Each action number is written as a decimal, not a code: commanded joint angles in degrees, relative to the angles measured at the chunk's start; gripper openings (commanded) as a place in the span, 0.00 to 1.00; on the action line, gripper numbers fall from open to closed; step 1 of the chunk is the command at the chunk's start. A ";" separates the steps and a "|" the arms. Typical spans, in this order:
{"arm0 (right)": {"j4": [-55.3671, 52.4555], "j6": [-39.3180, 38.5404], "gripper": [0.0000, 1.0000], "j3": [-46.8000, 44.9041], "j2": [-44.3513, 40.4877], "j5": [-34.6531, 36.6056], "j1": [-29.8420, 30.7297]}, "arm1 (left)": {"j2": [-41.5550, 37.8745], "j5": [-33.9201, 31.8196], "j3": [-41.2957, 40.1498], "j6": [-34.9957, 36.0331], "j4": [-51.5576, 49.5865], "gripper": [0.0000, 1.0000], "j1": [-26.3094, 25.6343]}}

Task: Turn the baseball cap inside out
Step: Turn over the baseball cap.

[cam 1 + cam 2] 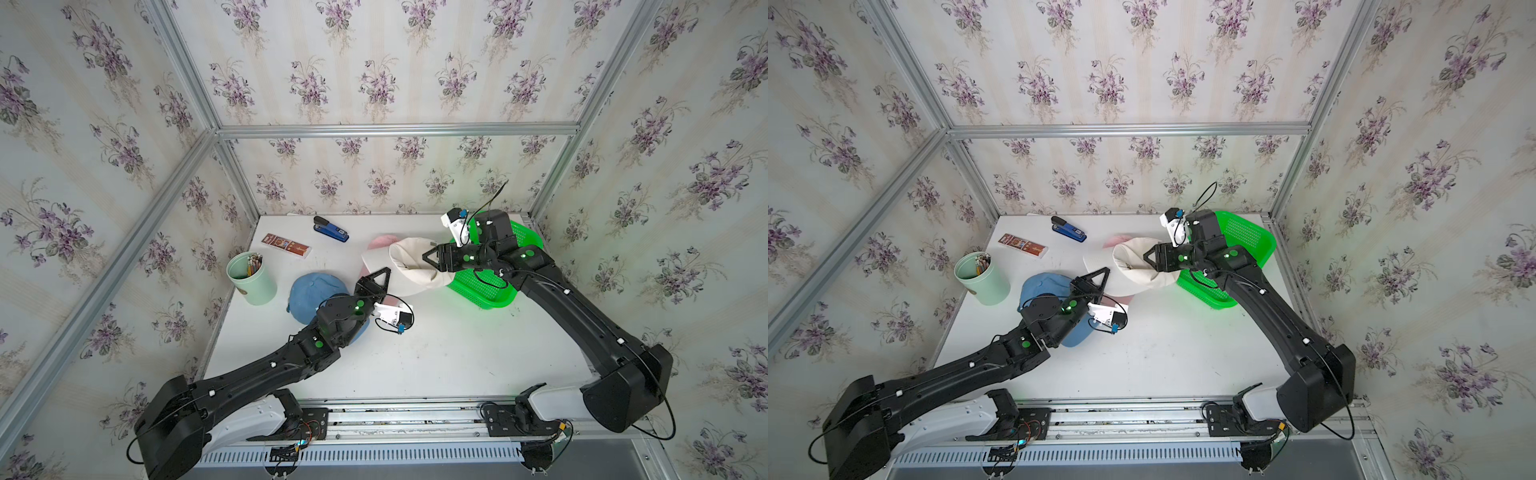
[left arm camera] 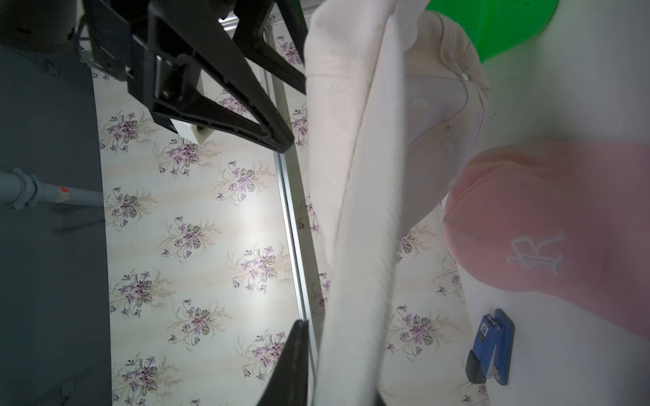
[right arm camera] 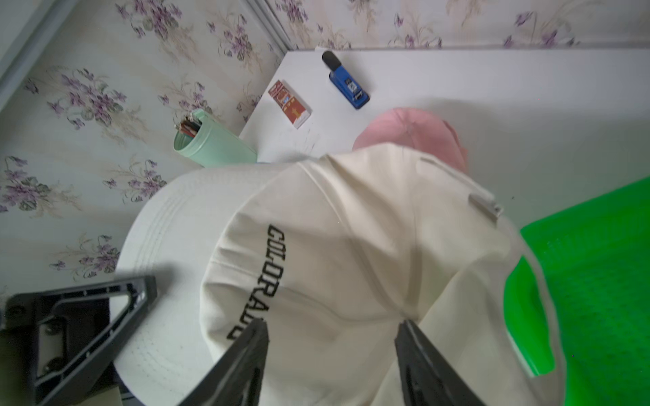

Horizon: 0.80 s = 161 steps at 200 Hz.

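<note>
The cream baseball cap (image 1: 411, 270) (image 1: 1133, 270) with black lettering on its front (image 3: 351, 228) hangs between both arms, above the table and the basket's near edge. My left gripper (image 1: 386, 272) (image 2: 337, 351) is at the brim (image 3: 169, 228). The brim runs edge-on between its jaws, and a thin gap shows beside the one visible finger (image 2: 299, 351); the other finger is almost hidden behind the brim. My right gripper (image 1: 426, 255) (image 3: 332, 325) stands open, both fingertips against the outside of the crown, which bulges between them.
A pink cap (image 1: 382, 242) (image 2: 527, 218) lies behind the cream one. A blue cap (image 1: 311, 291) sits under my left wrist. The green basket (image 1: 490, 286) is below my right arm. A mint pencil cup (image 1: 249, 278), a blue stapler (image 1: 330, 228) and a flat box (image 1: 286, 245) stand at the back left.
</note>
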 commanded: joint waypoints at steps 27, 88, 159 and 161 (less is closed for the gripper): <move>-4.68 -3.16 0.65 -0.29 6.43 1.72 -0.30 | 4.50 -5.88 0.96 8.88 8.17 0.18 -4.30; -2.10 -3.56 0.68 -1.22 13.22 -6.94 -1.29 | 6.90 -5.98 -0.29 11.83 19.03 0.14 -5.84; 6.10 -2.12 0.33 -3.30 16.26 -22.18 -0.40 | 9.56 -6.00 0.34 9.68 25.70 0.11 -5.85; 6.35 -2.12 0.31 -3.36 16.22 -22.61 -0.35 | 9.72 -6.09 0.35 9.75 26.03 0.11 -5.85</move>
